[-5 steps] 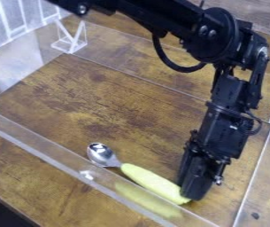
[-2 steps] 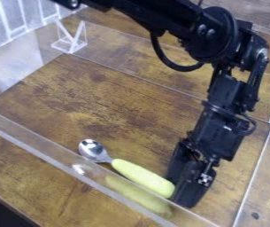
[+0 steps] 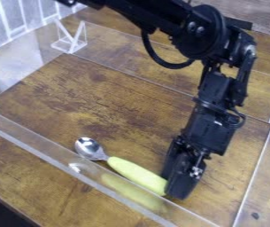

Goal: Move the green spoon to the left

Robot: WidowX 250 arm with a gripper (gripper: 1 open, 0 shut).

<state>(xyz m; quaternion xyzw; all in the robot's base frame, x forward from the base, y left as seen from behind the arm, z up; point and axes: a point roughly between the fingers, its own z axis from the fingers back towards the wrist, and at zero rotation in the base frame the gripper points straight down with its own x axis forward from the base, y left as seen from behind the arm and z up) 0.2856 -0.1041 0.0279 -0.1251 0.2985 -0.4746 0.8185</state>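
Observation:
The green spoon [image 3: 134,172] lies on the wooden table near the front acrylic wall. Its silver bowl [image 3: 91,148] points left and its thick yellow-green handle runs to the right. My gripper [image 3: 177,183] hangs from the black arm, pointing down, right at the handle's right end. Its dark fingers blend together there, so I cannot tell whether they are open, shut or holding the handle. The handle's far tip is hidden behind the gripper.
A clear acrylic wall [image 3: 42,146] runs along the front and shows a pale reflection of the handle. Another acrylic panel [image 3: 265,168] stands on the right. A small clear stand [image 3: 68,35] sits at the back left. Bare wood [image 3: 113,93] spreads left and behind.
The spoon has slid left along the front wall. The gripper has moved left with it and stays at the handle's right end.

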